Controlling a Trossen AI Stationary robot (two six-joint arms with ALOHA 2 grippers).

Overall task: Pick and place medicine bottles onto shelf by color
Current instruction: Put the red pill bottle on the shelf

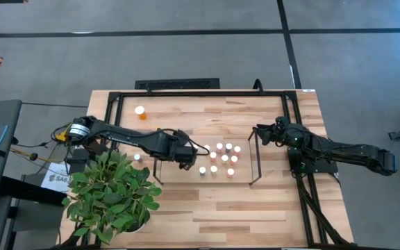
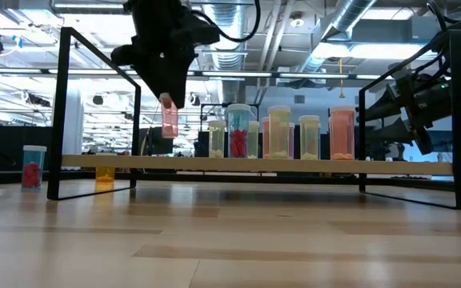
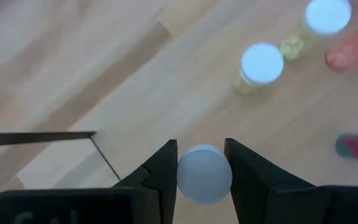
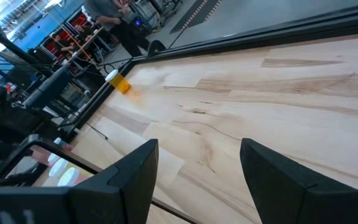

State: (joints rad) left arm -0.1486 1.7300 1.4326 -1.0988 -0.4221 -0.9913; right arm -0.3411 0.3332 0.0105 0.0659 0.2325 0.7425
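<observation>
The left gripper, jaws pinching an upright pink bottle, hangs above the shelf's left end, its row rightward

My left gripper hangs raised mid-table, fingers clamped; my right gripper waits spread near the right edge.

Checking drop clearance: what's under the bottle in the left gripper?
The left gripper holds a pink bottle above the shelf. Below it shows bare wood; its white cap hides the spot directly beneath.
</observation>
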